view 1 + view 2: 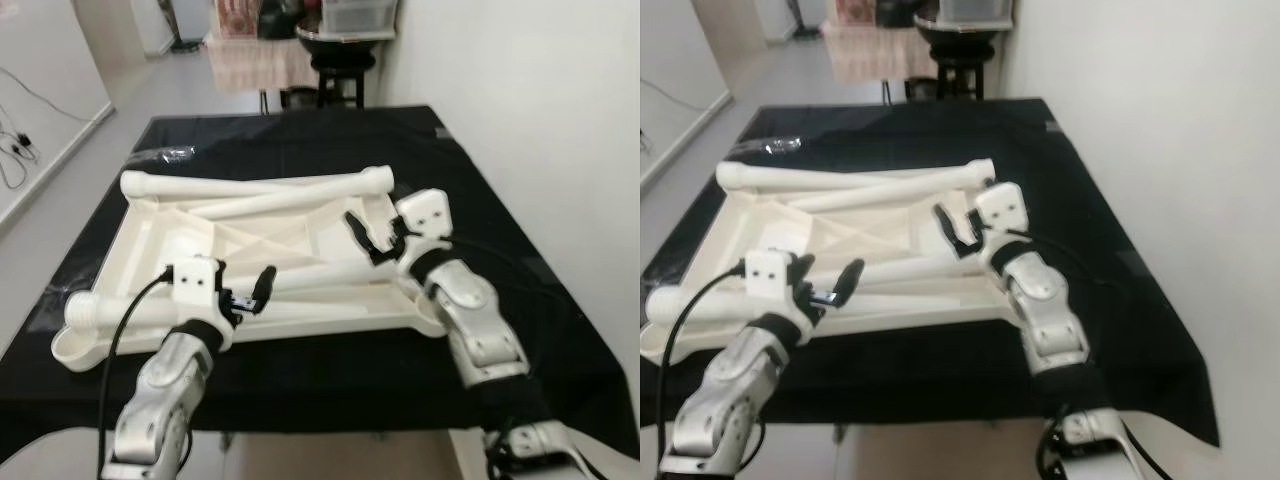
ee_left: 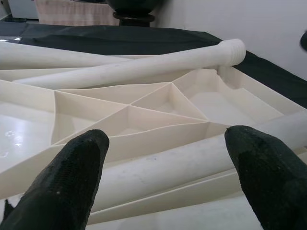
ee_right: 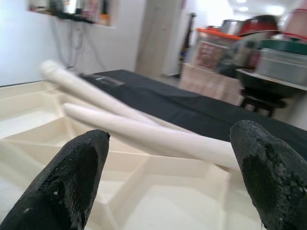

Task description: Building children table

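Note:
A cream plastic tabletop lies upside down on the black-covered table, its ribbed underside facing up. Several cream legs lie across it: one along the far edge, one slanted just below it, and one along the near edge. My left gripper hovers open over the near leg, with nothing between its fingertips. My right gripper is open above the tabletop's right side, facing the two far legs, with nothing between its fingers.
A black stool carrying a bowl and storage bin stands beyond the table's far end, next to a cloth-draped stand. A white wall runs close along the right. Cables hang down the wall at the left.

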`<state>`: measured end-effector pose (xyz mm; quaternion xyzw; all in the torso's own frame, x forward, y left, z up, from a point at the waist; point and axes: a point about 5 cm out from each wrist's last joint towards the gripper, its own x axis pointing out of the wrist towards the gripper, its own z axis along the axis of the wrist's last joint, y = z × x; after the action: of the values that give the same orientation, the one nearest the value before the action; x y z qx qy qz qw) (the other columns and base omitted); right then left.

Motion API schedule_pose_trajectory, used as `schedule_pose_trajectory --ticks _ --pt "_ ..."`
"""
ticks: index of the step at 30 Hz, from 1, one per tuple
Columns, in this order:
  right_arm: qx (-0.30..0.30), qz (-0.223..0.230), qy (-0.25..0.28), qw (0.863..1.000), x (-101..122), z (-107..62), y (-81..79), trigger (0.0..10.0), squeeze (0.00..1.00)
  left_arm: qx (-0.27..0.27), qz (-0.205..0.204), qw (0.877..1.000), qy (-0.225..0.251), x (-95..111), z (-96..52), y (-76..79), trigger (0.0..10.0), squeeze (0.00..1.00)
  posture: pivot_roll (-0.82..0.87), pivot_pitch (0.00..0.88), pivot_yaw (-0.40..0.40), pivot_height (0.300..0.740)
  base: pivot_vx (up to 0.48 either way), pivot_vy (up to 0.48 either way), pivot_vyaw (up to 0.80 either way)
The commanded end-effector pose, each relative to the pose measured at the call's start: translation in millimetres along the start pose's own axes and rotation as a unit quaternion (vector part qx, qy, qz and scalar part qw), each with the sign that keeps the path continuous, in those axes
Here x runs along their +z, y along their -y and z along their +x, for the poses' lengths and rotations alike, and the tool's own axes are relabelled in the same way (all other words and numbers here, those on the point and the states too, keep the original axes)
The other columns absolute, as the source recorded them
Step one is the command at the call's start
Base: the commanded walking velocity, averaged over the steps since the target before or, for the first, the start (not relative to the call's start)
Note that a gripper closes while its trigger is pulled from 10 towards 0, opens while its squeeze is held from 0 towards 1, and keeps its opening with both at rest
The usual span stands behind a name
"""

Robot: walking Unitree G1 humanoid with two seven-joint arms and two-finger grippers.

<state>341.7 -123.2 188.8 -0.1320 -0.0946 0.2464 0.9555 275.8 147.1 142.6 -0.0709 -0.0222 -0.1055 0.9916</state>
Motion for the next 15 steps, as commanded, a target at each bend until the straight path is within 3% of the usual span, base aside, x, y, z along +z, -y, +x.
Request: schedule_pose_trajectory --ticks 1,4,5,6,9,11,13,14,15 --pt "0.02 -0.02 -0.007 1.0 4.5 4.1 -3.4 10.0 0.0 0.003 -0.009 1.0 -0.01 -3.9 -1.3 -2.7 10.0 0.0 -0.05 0.064 0.01 0.74 0.0 0.0 0.0" --pt "0.034 -0.035 -0.025 0.999 3.4 7.1 -3.7 10.0 0.0 0.001 -0.007 1.0 -0.014 -5.2 -1.4 -3.1 10.0 0.0 -0.05 0.064 0.01 0.74 0.0 0.0 0.0" --pt "0.049 -0.069 -0.042 0.996 3.7 9.8 -3.3 10.0 0.0 -0.005 -0.005 1.0 -0.018 -6.3 -2.0 -2.5 10.0 0.0 -0.05 0.065 0.013 0.74 0.0 0.0 0.0" --pt "0.049 -0.069 -0.042 0.996 3.7 9.8 -3.3 10.0 0.0 -0.005 -0.005 1.0 -0.018 -6.3 -2.0 -2.5 10.0 0.0 -0.05 0.065 0.013 0.74 0.0 0.0 0.0" --pt "0.094 -0.135 -0.096 0.982 7.4 17.8 9.8 10.0 0.0 -0.037 0.003 0.999 -0.032 -8.9 -5.2 2.7 10.0 0.0 -0.03 0.07 0.015 0.74 0.0 0.0 0.0" --pt "0.094 -0.135 -0.096 0.982 7.4 17.8 9.8 10.0 0.0 -0.037 0.003 0.999 -0.032 -8.9 -5.2 2.7 10.0 0.0 -0.03 0.07 0.015 0.74 0.0 0.0 0.0" --pt "0.149 -0.18 -0.13 0.963 14.6 20.5 22.7 10.0 0.0 -0.06 0.018 0.997 -0.038 -9.5 -7.8 7.5 10.0 0.0 -0.02 0.077 0.005 0.74 0.0 0.0 0.0" --pt "0.149 -0.18 -0.13 0.963 14.6 20.5 22.7 10.0 0.0 -0.06 0.018 0.997 -0.038 -9.5 -7.8 7.5 10.0 0.0 -0.02 0.077 0.005 0.74 0.0 0.0 0.0" --pt "0.183 -0.207 -0.15 0.949 17.3 19.7 27.8 10.0 0.0 -0.067 0.022 0.997 -0.04 -9.9 -9.6 9.1 10.0 0.0 -0.02 0.078 0.004 0.74 0.0 0.0 0.0"
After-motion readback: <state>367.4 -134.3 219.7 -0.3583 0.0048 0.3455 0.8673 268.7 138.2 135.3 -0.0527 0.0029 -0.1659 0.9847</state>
